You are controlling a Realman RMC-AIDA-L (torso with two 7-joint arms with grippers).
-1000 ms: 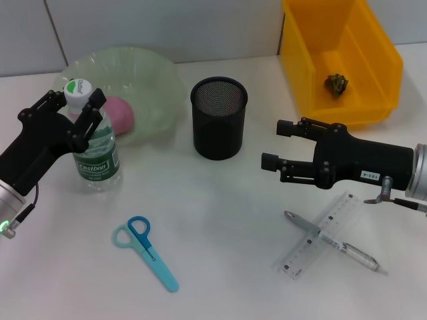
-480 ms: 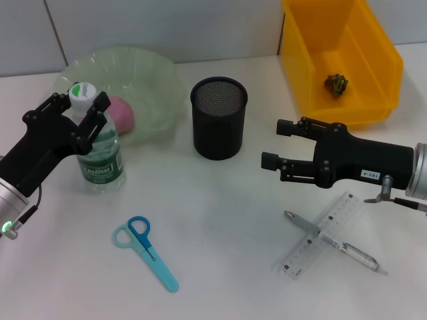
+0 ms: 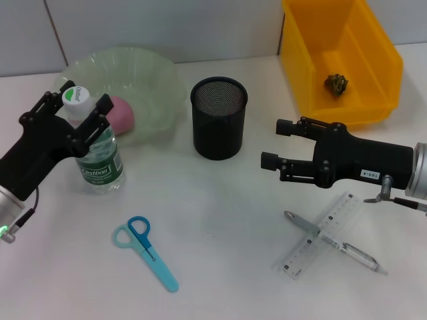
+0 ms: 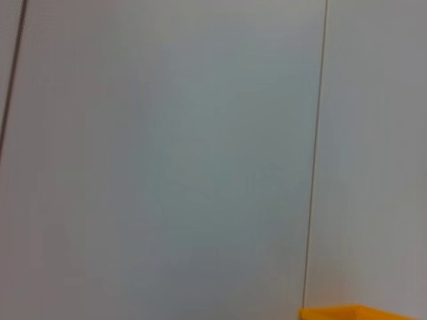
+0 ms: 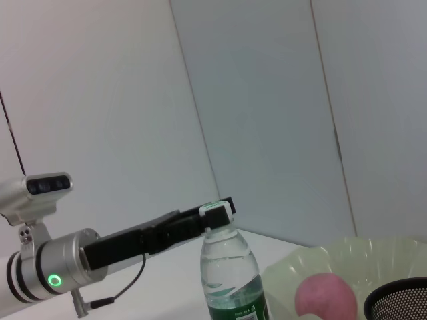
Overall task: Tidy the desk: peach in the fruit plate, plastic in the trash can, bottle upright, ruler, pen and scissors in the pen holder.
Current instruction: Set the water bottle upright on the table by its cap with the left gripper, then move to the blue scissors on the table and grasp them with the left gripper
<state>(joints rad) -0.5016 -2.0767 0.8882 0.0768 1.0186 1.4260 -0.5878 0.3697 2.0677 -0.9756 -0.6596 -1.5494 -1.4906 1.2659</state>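
Note:
The clear water bottle [image 3: 99, 159] with a white and green cap stands upright on the table, in front of the green fruit plate [image 3: 157, 73]. My left gripper [image 3: 79, 107] is opening around its neck; both also show in the right wrist view, the bottle [image 5: 230, 283] and the gripper [image 5: 200, 223]. The pink peach [image 3: 121, 112] lies in the plate. My right gripper [image 3: 275, 143] is open and empty, just right of the black mesh pen holder [image 3: 219, 127]. Blue scissors [image 3: 145, 252] lie front left. The pen [image 3: 333, 242] lies across the clear ruler [image 3: 313, 250]. Crumpled plastic [image 3: 336, 83] lies in the yellow bin [image 3: 373, 113].
The yellow bin stands at the back right, against the wall. The left wrist view shows only the wall and a corner of the bin [image 4: 353, 312]. The right wrist view also shows the peach [image 5: 325, 298] and the pen holder's rim [image 5: 400, 303].
My left gripper has shifted a little with the bottle in it, and the bottle's cap has wobbled. The right arm, scissors, pen and ruler have not moved.

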